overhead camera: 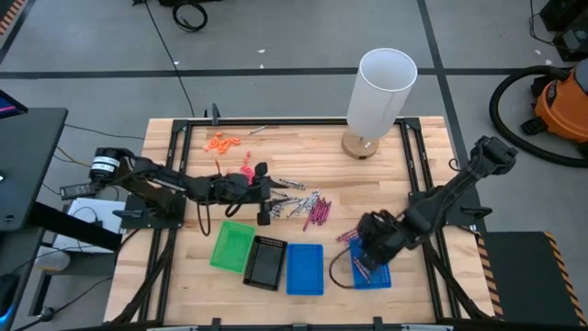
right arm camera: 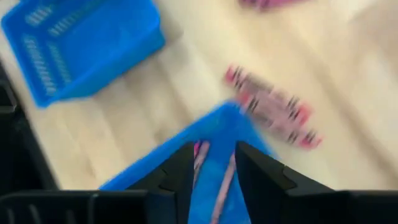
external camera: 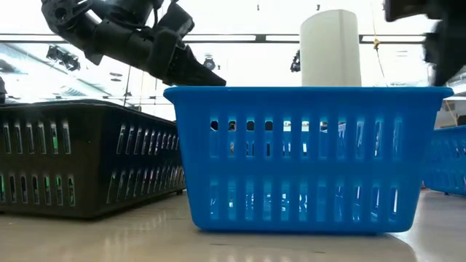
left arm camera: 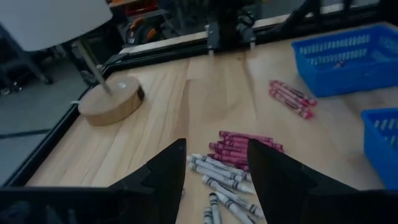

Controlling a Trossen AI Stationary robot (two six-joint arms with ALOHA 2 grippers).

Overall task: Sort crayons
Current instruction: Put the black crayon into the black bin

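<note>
Found most of the crayons (overhead camera: 306,208) unsorted: a mixed heap of grey and maroon sticks at the centre of the high view, on the wooden table (overhead camera: 184,152), just above the row of trays. Noted a smaller cluster of maroon crayons (overhead camera: 347,236) right of centre, beside the rightmost blue tray (overhead camera: 384,279). Made out a few maroon sticks (right arm camera: 199,157) already inside that tray, at the lower middle of the right wrist view. Made out no crayons in the green tray (overhead camera: 231,246), the black tray (overhead camera: 265,262) or the middle blue tray (overhead camera: 305,268).

Noted the right gripper (overhead camera: 372,246) over the rightmost tray at lower right, fingers spread and nothing pinched between them. Noted the left gripper (overhead camera: 266,198) left of centre, at the edge of the heap, likewise released and empty.

Judged the sorting barely begun: a handful of maroon binned, every grey stick and most maroon ones left to move.
</note>
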